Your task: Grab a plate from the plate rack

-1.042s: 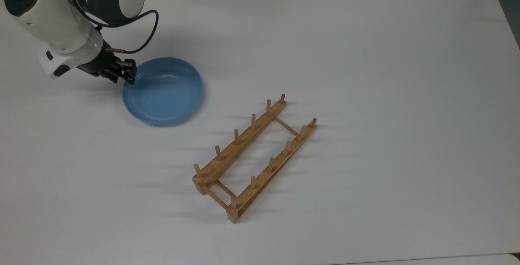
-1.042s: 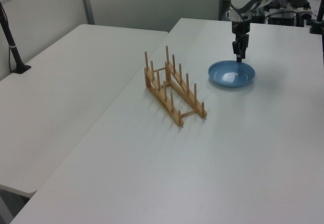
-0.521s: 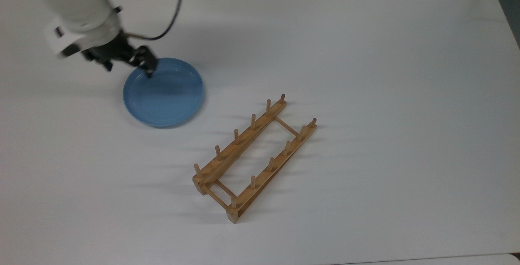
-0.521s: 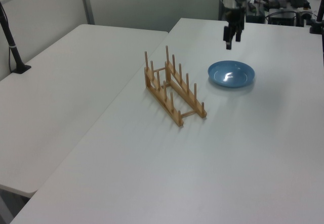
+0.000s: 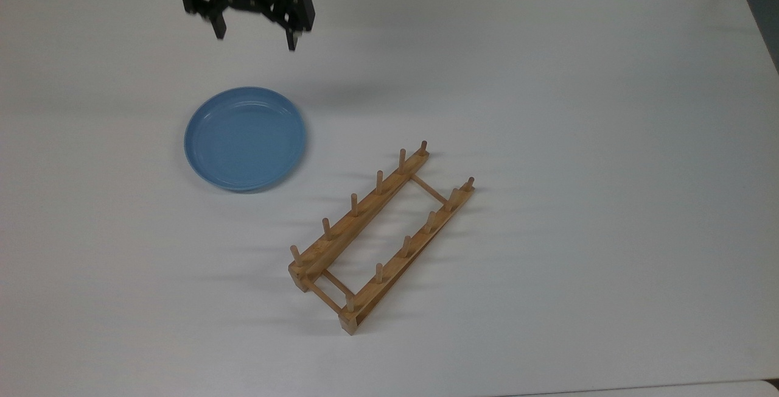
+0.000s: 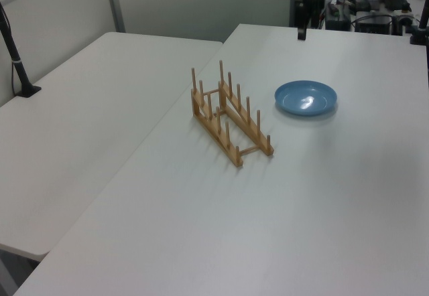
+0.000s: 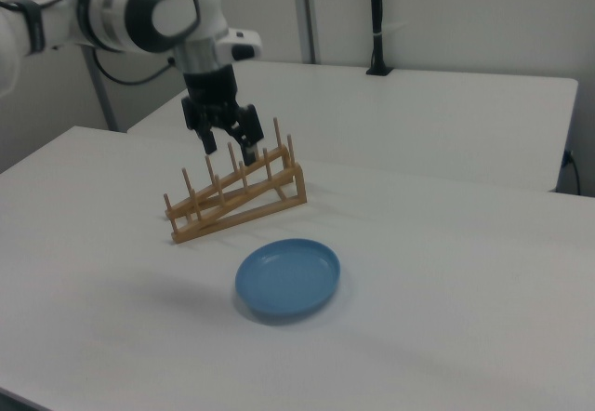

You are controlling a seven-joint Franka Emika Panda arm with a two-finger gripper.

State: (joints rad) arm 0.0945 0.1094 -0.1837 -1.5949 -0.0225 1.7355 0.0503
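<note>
Lying flat on the white bench [image 5: 548,80], the plate [image 5: 244,138] is sitting below the gripper [image 5: 255,35] and apart from it, toward the top view's bottom from the fingertips. Nothing is touching it. In the right view the plate [image 7: 287,277] is resting nearer the camera than the gripper [image 7: 228,148], which is hanging in the air in front of the rack as that camera sees it.

The plate rack [image 5: 380,235] is standing well apart from the fingers [image 5: 292,25], toward the top view's lower right, with the plate lying between the two. No plate is standing in the rack; its slots are bare. In the left view the rack [image 6: 230,118] is sitting to the left view's left of the plate [image 6: 305,98].

The plate is looking round, shallow and smooth, a plain light blue with a raised rim and a faint sheen. The rack is showing as light wood: two long parallel rails, each carrying a row of upright dowel pegs, joined by thin crossbars. The bench is looking matte and white.

The black fingers are standing spread wide, pointing down, gripping nothing and touching nothing. Above them the white arm [image 7: 149,11] is reaching in from the right view's left.
</note>
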